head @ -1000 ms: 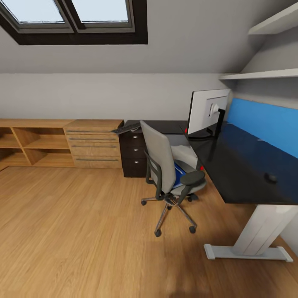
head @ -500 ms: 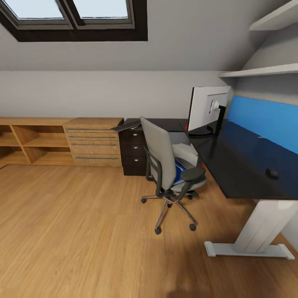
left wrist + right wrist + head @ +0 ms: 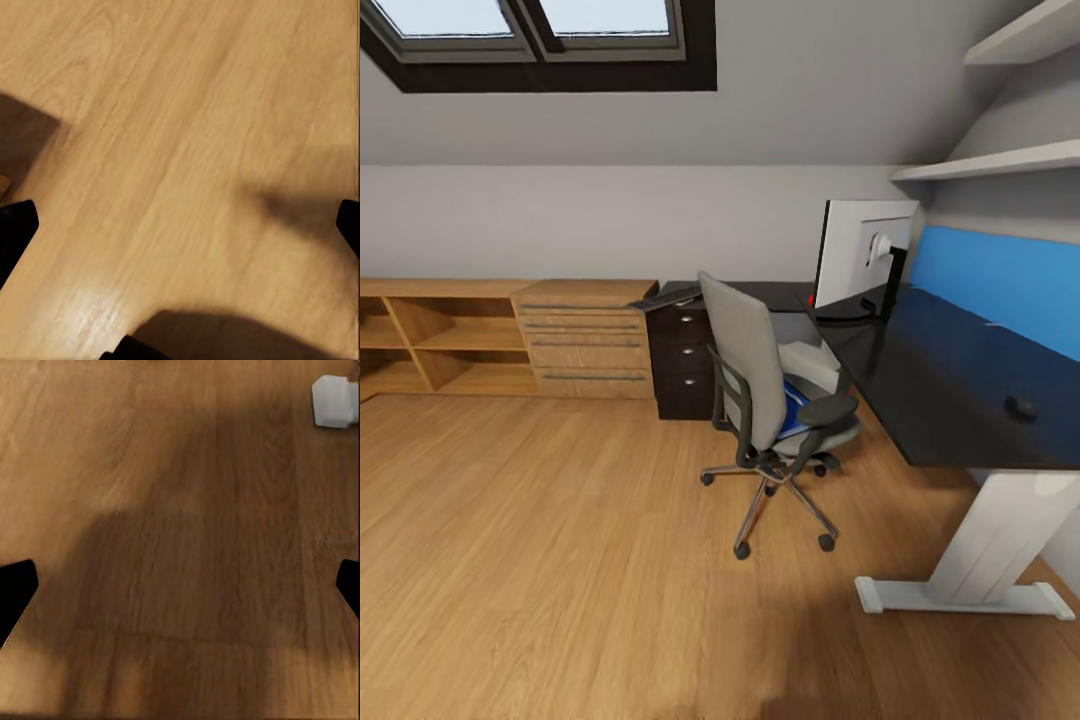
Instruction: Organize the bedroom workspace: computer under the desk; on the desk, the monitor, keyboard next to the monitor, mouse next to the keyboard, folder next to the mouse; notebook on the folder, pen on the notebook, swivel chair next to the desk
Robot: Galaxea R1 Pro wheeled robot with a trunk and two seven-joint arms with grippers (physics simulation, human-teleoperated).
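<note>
Blocking the desk (image 3: 950, 400), the swivel chair (image 3: 765, 400) holds the folder (image 3: 792, 418).

Glossy desk (image 3: 950, 390) (oak floor (image 3: 560, 560)).

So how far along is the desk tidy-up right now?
Early. Done: the monitor and mouse sit on the desk. Nothing is in hand; both wrist views look down at bare floor. Left: the folder lies on the swivel chair, the keyboard rests on the black cabinet by the drawer chest.
</note>
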